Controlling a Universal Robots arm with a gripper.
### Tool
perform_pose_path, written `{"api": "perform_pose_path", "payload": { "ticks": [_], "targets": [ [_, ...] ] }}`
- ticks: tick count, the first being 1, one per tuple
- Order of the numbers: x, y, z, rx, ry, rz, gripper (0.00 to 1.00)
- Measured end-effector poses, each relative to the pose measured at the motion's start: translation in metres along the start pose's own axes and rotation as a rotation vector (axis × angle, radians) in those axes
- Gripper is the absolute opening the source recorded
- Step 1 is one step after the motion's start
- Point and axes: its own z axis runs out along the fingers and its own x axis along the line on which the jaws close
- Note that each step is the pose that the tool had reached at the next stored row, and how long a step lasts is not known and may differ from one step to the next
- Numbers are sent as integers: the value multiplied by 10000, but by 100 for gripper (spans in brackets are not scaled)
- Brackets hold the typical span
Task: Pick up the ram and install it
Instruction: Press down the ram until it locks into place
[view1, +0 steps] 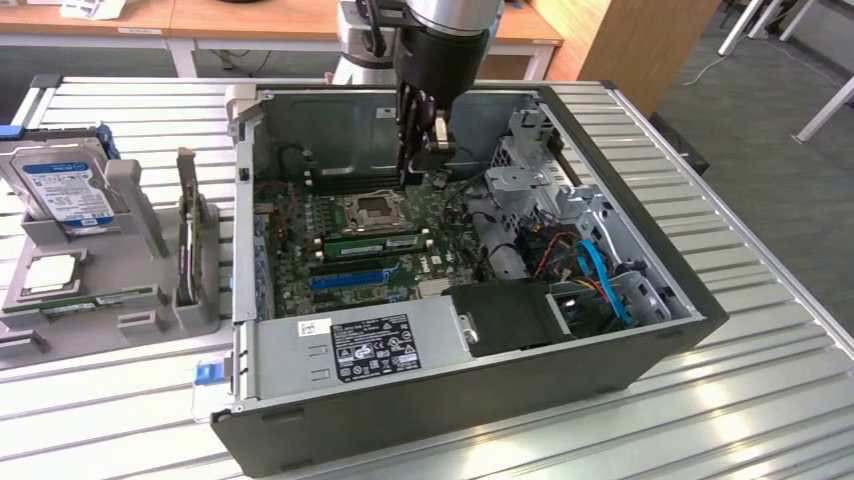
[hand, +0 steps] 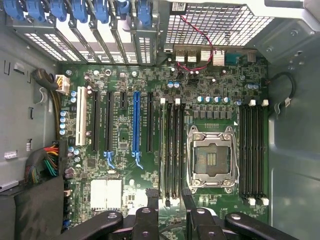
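Observation:
The ram (view1: 378, 242), a long green stick with dark chips, stands on edge in a slot of the motherboard (view1: 441, 262) beside the empty processor socket (view1: 370, 211), inside the open computer case. My gripper (view1: 430, 172) hangs just above and behind it, near the socket, open, with nothing between its fingers. In the wrist view the gripper (hand: 170, 202) looks straight down on the black memory slots (hand: 173, 150) next to the socket (hand: 211, 159), and its dark fingers (hand: 151, 205) stand apart on either side of those slots.
The case wall (view1: 400, 420) surrounds the board, with the power supply (view1: 360, 348) in front and drive cage and cables (view1: 574, 260) on the exterior view's right. A grey holder (view1: 127, 320) on the exterior view's left carries a blue-labelled hard drive (view1: 64, 188), a square chip (view1: 51, 272) and another green strip (view1: 94, 301).

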Motion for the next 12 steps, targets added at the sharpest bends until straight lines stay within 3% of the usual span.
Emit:
{"api": "perform_pose_path", "payload": {
  "ticks": [8, 12],
  "targets": [
    [0, 0, 0, 0, 0, 0, 30],
    [0, 0, 0, -1, 0, -1, 11]
  ]
}}
